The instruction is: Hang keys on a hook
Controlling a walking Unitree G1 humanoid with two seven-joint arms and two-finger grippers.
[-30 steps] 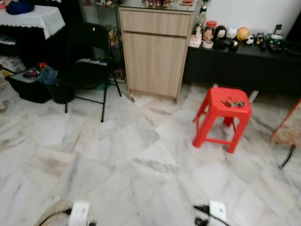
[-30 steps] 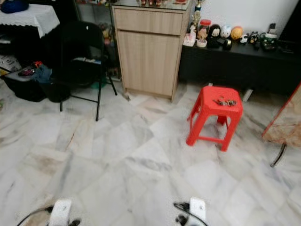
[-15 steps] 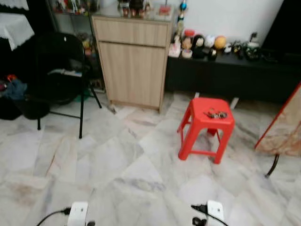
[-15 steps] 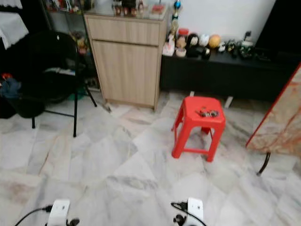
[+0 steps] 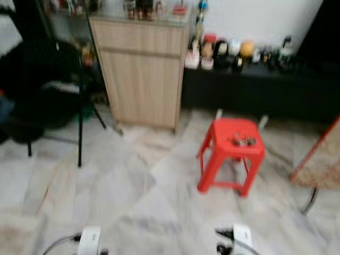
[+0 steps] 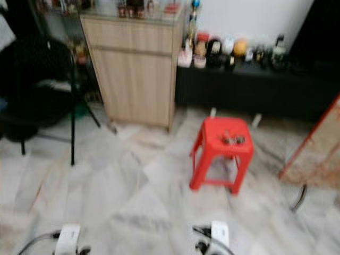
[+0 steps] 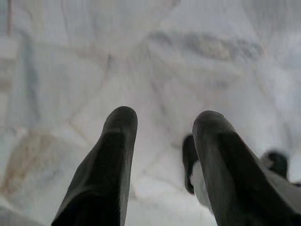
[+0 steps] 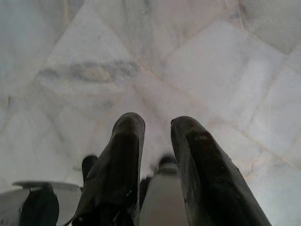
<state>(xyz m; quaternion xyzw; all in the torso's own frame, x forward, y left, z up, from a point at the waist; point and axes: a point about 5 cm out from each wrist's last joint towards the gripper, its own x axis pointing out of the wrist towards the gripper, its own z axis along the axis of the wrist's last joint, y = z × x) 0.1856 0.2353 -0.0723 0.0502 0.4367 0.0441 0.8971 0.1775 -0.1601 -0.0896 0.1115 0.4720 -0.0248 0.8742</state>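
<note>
Both arms hang low, with the claws pointing down at the marble floor point(image 5: 133, 175). The left claw point(image 7: 162, 122) has its two black fingers clearly apart, with pale tile showing between them. The right claw point(image 8: 156, 123) has its fingers a little apart too, with only a narrow gap, and it holds nothing.

The keys point(image 5: 243, 141) lie on top of a red plastic stool point(image 5: 230, 154), which stands on the floor well ahead of both claws and closer to the right claw's side (the picture is blurred, so the keys look only like a small dark cluster). Beyond the stool, further from the claws, a low black surface point(image 5: 265, 87) runs along the white wall and carries a row of small figurines and jars point(image 5: 226, 49). To the left of it stands a light wooden cabinet point(image 5: 141, 71) with small things on its top. Far ahead of the left claw is a black folding chair point(image 5: 53, 85). At the right edge, ahead of the right claw, a marble-patterned panel with a red rim point(image 5: 319, 164) is in view.
</note>
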